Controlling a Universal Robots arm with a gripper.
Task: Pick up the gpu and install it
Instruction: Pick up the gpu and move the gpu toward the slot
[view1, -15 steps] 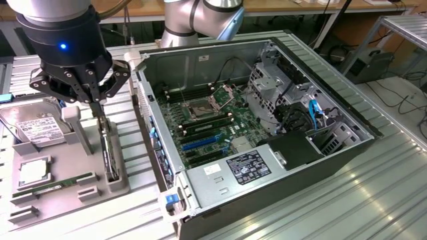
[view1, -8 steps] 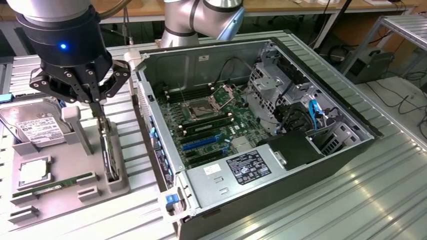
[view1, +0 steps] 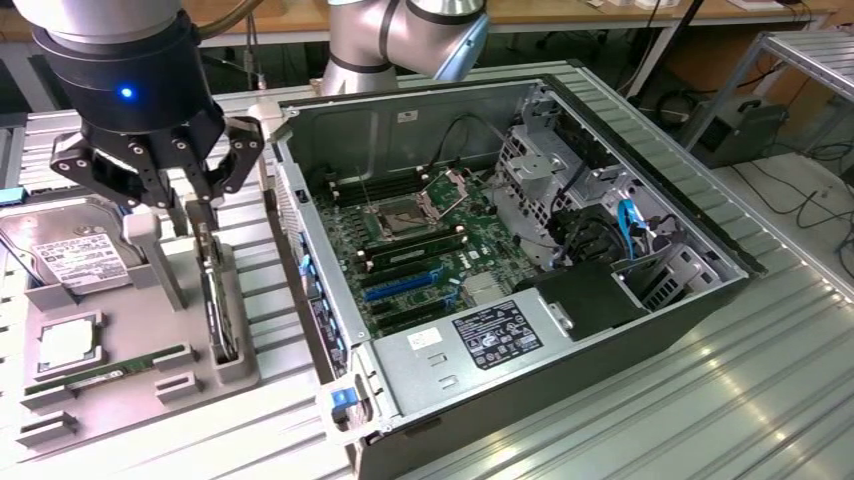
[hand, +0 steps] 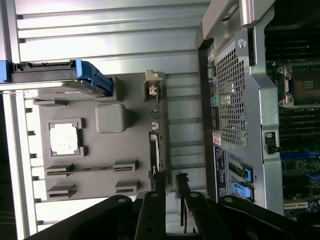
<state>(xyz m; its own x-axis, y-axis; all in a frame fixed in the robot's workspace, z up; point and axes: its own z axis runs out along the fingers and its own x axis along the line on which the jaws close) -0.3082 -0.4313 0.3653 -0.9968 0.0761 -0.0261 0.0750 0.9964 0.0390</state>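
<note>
Gripper (view1: 178, 200) jaws stand partly apart, holding nothing; gpu (view1: 218, 300) stands on edge in the tray (view1: 134, 320) slot directly below the fingers. Judged light, rigid, fragile; grip the upper edge, clear of the fan.

Pincer (view1: 194, 205) over gpu (view1: 215, 300): case wall (view1: 296, 260) close one side, grey post (view1: 150, 255) other; case interior (view1: 427, 250) open above.

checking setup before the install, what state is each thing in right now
gpu: standing on edge in the grey holder, not installed
tool: jaws apart, close above the gpu
computer case: side open, motherboard exposed
hard drive: propped in the holder
ram stick: standing on edge in the holder
</note>
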